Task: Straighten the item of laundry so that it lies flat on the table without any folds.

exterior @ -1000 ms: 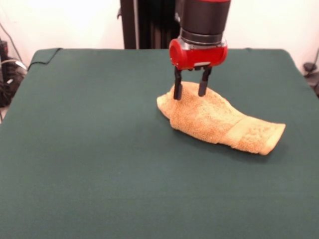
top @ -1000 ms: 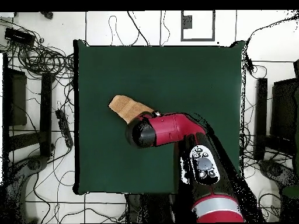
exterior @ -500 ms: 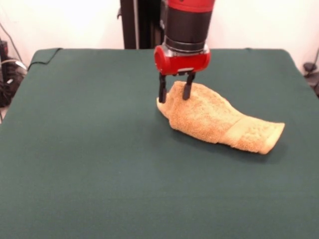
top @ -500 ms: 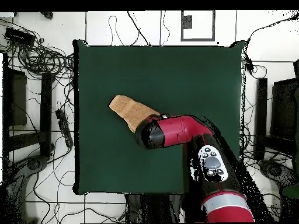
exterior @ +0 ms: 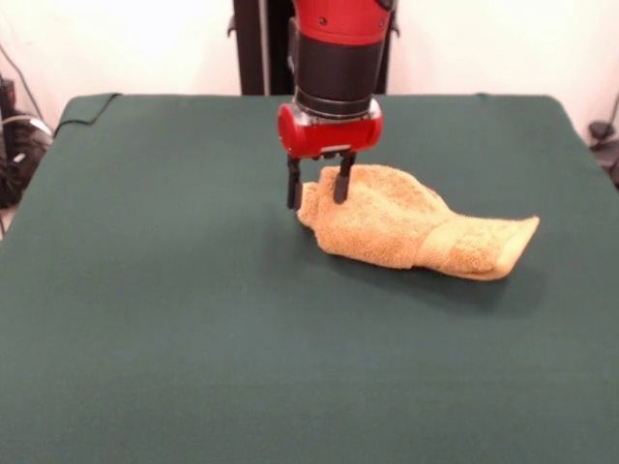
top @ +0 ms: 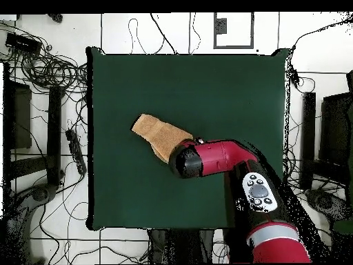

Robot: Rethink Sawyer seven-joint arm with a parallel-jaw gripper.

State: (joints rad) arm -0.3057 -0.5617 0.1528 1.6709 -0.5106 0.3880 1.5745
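Front view shows the gripper [exterior: 317,190] at upper centre of the frame, its two dark fingers [exterior: 293,188] pointing straight down and straddling the left end of the towel [exterior: 406,230], with terry between them. The fingers are wide open at the bunched edge, probably to drag the cloth open leftward. The towel lies humped right of centre on the green table [exterior: 164,319], its woven band toward the right end, folds clearly not yet out.

Overhead view puts the towel [top: 157,134] left of centre on the table [top: 227,90], its lower-right end hidden under the red wrist, so the fingers cannot be checked there.
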